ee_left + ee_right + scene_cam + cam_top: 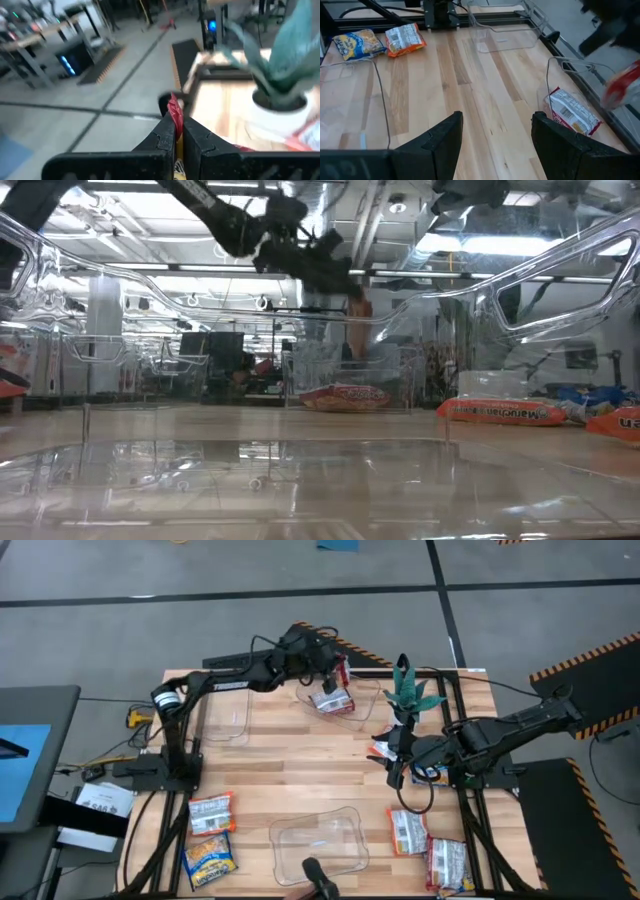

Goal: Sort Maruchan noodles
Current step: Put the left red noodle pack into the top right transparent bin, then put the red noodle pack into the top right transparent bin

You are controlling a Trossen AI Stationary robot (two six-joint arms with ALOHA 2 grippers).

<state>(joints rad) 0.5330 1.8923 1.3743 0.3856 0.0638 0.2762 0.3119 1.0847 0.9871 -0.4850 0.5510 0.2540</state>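
Observation:
My left gripper (333,667) reaches to the table's far middle and is shut on a red packet (342,671), which it keeps above a clear bin (362,692). A red-and-white packet (331,701) lies flat in that bin. My right gripper (495,145) is open and touches nothing; it hovers right of the table's centre (395,758), next to a red-and-white packet (380,749). More packets lie flat on the table: an orange one (212,812) and a yellow-and-blue one (210,860) near left, two (408,832) (448,865) near right, and one (432,776) under my right arm. My left gripper pinches the red packet by one edge (174,116) between its two fingers; a strip of that edge sticks out past the fingertips. The packet (357,307) is lifted clear, and in the low view it hangs below the fingers, over the far bin.
A second clear bin (225,720) stands far left and a third (318,840) near centre. A potted plant (408,695) in a white pot stands just beyond my right gripper. Bare wood lies across the table's middle (290,765). Black frame rails (470,810) run along the right side.

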